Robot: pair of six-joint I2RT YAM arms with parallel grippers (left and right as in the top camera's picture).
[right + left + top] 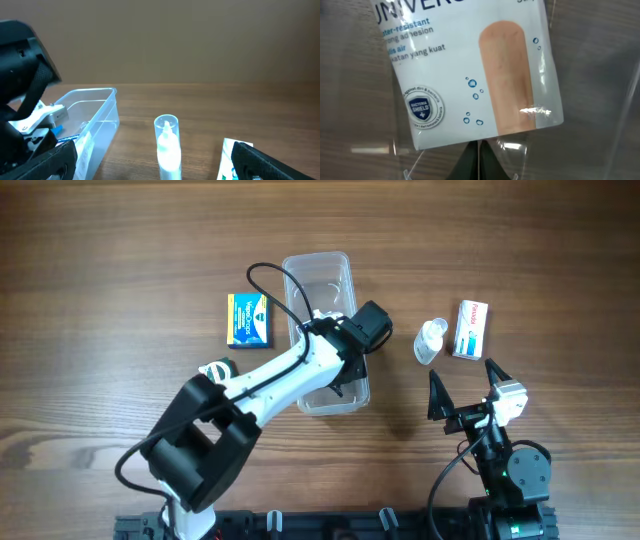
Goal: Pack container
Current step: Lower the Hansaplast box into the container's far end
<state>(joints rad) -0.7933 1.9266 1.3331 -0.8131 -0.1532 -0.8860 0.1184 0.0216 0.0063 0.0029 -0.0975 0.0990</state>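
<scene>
The container (pixel 322 275), a long clear tub, stands at the table's middle. My left gripper (pixel 342 385) reaches down into its near end. In the left wrist view a white plaster pack (pixel 470 70) lies flat on the container's floor (pixel 600 115), just beyond my left gripper (pixel 479 160), whose jaws are shut together with nothing between them. My right gripper (pixel 465 395) stands open near the front right, holding nothing. In the right wrist view the container (pixel 95 115) is to the left, and a small clear bottle (pixel 167 145) stands ahead between the wide-apart fingers (pixel 265 160).
A blue and yellow box (pixel 250 318) lies left of the container. The small clear bottle (pixel 430 340) and a white box with red print (pixel 470 328) are to its right. A small green and white item (pixel 215 368) sits beside the left arm.
</scene>
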